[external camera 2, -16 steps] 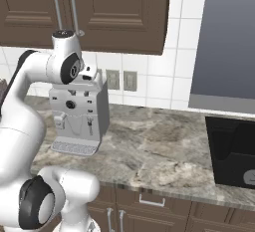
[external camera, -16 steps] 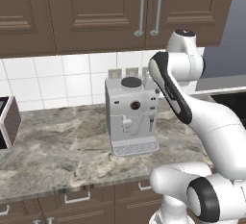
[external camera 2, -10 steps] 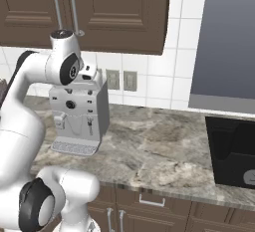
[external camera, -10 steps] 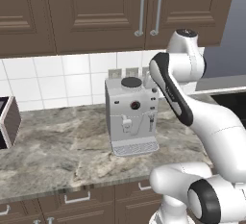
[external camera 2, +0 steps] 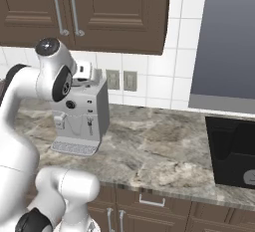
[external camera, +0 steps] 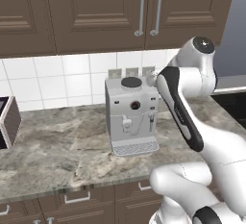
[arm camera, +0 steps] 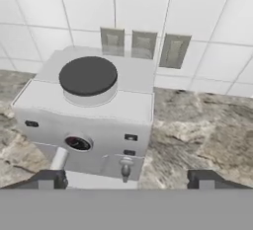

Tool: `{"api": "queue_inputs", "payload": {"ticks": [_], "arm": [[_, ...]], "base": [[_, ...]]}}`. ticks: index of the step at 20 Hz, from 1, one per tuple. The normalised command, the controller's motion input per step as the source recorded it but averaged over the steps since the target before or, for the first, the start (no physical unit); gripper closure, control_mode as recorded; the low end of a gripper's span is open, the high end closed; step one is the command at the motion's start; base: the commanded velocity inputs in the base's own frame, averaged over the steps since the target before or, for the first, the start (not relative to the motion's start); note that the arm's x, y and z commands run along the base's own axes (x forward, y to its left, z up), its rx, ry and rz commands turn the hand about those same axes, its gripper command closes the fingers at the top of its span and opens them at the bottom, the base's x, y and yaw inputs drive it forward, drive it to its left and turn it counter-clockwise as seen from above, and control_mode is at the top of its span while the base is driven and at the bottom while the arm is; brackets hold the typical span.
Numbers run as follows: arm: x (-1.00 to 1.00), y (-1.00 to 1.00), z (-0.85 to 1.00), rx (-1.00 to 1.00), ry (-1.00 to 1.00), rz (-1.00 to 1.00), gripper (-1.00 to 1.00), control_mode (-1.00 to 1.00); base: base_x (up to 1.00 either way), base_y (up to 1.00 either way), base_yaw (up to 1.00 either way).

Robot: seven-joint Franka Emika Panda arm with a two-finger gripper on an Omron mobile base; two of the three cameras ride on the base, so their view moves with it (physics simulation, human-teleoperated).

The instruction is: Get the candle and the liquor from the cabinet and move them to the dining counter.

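Note:
The cabinet hangs over the marble worktop. Its dark brown raised-panel doors are shut, and two long silver bar handles stand side by side. The candle and the liquor are hidden behind the doors. The dining counter is out of view. My gripper is open with nothing between its fingers, the two dark fingertips standing wide apart. It looks down on the top of a coffee machine and hovers just above and in front of that machine, well below the cabinet handles.
A grey coffee machine stands on the veined marble worktop against white tiles with three wall outlets. A dark appliance sits at the far left. At the right, a black cooktop lies under a grey hood panel.

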Motion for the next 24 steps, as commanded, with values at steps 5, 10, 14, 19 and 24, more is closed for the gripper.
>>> {"api": "queue_inputs", "payload": {"ticks": [5,10,14,19,24], "arm": [[-0.01,0.0,0.39,0.0,-0.32,0.04,-1.0,-1.0],[0.0,0.0,0.27,0.0,-0.28,0.03,-1.0,-1.0],[0.0,0.0,0.29,0.0,-0.23,0.01,-1.0,-1.0],[0.01,0.01,0.35,0.0,-0.19,0.0,-1.0,-1.0],[0.0,0.0,0.41,0.0,-0.18,0.0,-1.0,-1.0]], "base": [[0.0,0.0,0.0],[0.0,0.0,0.0],[0.0,0.0,0.0],[0.0,0.0,0.0],[0.0,0.0,0.0]]}}
